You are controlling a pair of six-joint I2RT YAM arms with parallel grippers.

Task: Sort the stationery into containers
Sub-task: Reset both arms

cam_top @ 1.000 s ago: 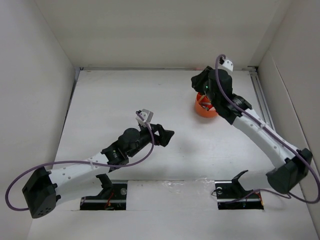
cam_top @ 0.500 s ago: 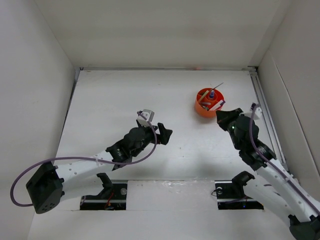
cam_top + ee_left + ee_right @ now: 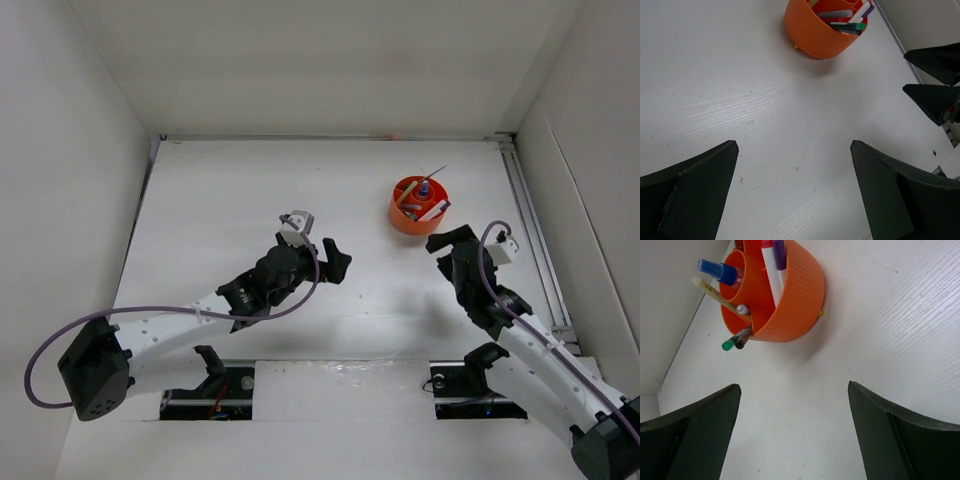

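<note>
On the table's far right: orange desk holder (image 3: 408, 221), pens and markers (image 3: 769, 276) in its compartments, blue-capped bottle (image 3: 718, 271) in the inner ring.
Left gripper (image 3: 338, 263): spread wide, empty, mid-table.
Right gripper (image 3: 441, 243): spread wide, empty, near the holder.

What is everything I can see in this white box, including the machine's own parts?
Orange holder: one, bright orange, round, upright at the far right of the table.
Pens and markers: several, white, yellow, green-tipped and dark, all in the holder; exact count unclear.
Small bottle: one, clear with a blue cap, in the holder's inner ring.
Table: one, white, walled in by white panels.
Cables: two, purple, one along each arm.
Left hand: one, black, open and empty, over mid-table.
Right hand: one, black, open and empty, just on the near side of the holder.
</note>
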